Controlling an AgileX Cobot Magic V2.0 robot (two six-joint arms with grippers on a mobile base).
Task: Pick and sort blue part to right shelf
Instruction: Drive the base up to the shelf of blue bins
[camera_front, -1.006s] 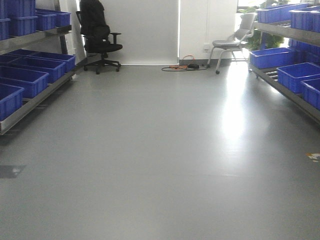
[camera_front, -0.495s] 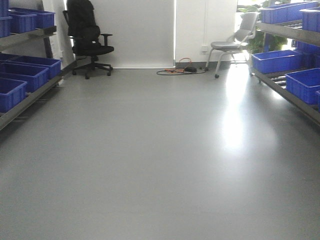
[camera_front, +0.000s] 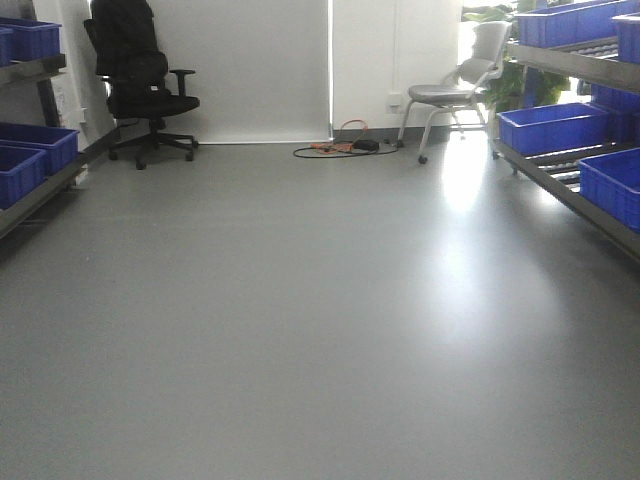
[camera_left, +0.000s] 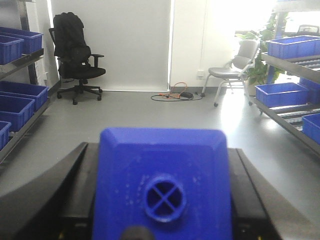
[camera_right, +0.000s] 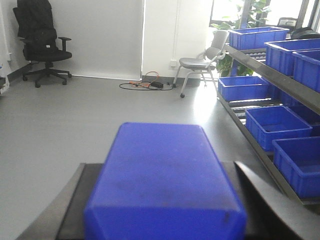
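Observation:
In the left wrist view a blue part (camera_left: 162, 165) with a round crossed hole fills the foreground. My left gripper (camera_left: 162, 200) is shut on it, black fingers (camera_left: 75, 185) on either side. In the right wrist view a second blue part (camera_right: 162, 175), a smooth block, sits in my right gripper (camera_right: 162, 210), which is shut on it between dark fingers (camera_right: 80, 200). The right shelf (camera_front: 570, 185) runs along the right wall and carries blue bins (camera_front: 550, 125); it also shows as the right shelf (camera_right: 260, 70) in the right wrist view. Neither gripper shows in the front view.
A left shelf (camera_front: 30, 195) with blue bins lines the left wall. A black office chair (camera_front: 135, 85) stands far left and a grey chair (camera_front: 450, 85) far right by the window. Cables (camera_front: 335, 148) lie on the grey floor by the back wall.
The front view has advanced down the aisle. Both chairs have shifted left in the frame and look nearer, and most left-shelf bins have slid out past the left edge.

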